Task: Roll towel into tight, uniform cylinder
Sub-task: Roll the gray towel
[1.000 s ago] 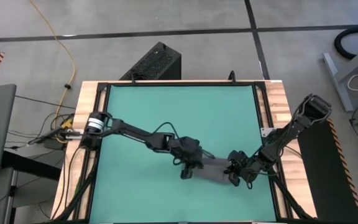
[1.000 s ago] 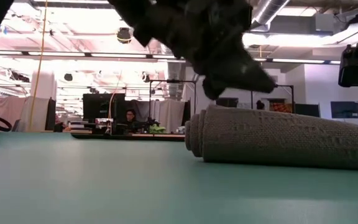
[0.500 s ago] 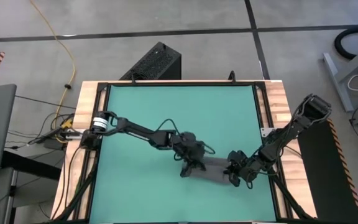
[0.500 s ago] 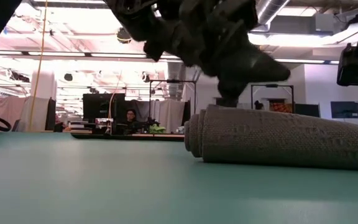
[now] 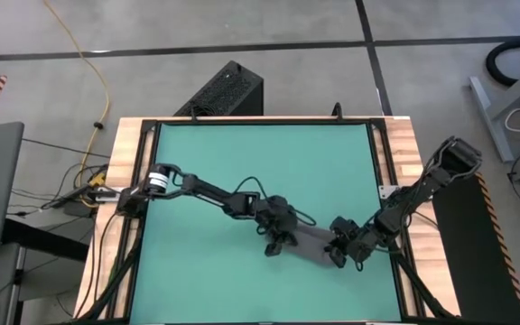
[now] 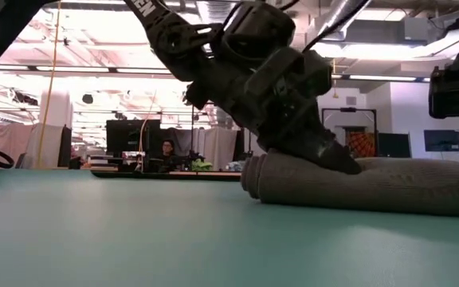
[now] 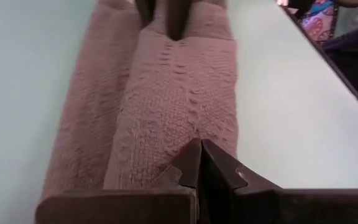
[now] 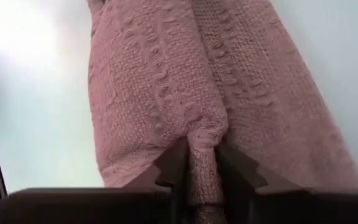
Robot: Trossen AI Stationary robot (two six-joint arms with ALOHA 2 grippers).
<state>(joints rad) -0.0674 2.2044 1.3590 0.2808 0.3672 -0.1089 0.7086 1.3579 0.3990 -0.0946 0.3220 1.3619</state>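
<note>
The towel — grey, knobbly-woven — lies rolled up.

one towel on my bench — a single rolled cloth, no second piece. two arms of mine, so two sets of jaws: one left gripper and one right gripper, each with two fingers. one bench under it all. beyond the bench, one person sits in the room, and one yellow cable and one black box lie on the floor.
</note>
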